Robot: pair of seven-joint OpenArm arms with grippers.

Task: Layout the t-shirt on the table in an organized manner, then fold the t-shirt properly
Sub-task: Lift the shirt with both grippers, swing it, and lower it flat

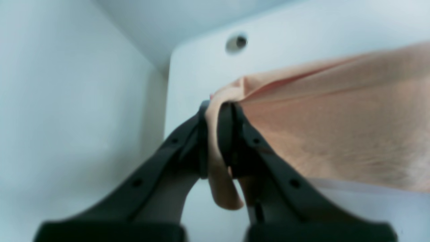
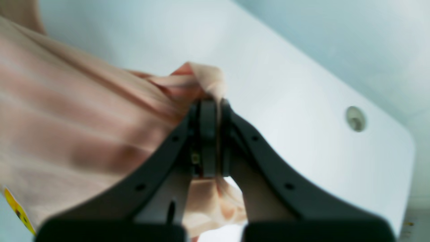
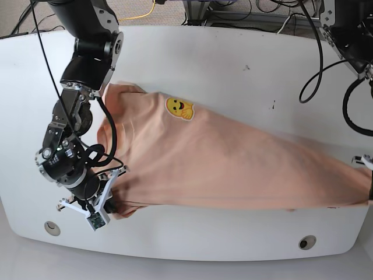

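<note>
I counted one t-shirt (image 3: 221,169) on one table (image 3: 233,58), with one yellow smiley print (image 3: 179,108) on its fabric. Two round holes (image 3: 52,227) showed in the tabletop, and I had two grippers, left (image 1: 220,111) and right (image 2: 210,107).

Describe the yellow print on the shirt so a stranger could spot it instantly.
Start at the white table, almost spanned by a peach t-shirt. Toward the shirt's end on the base view's left, near its far edge, sits a small yellow smiley print, the only bright patch on the plain fabric.
</note>
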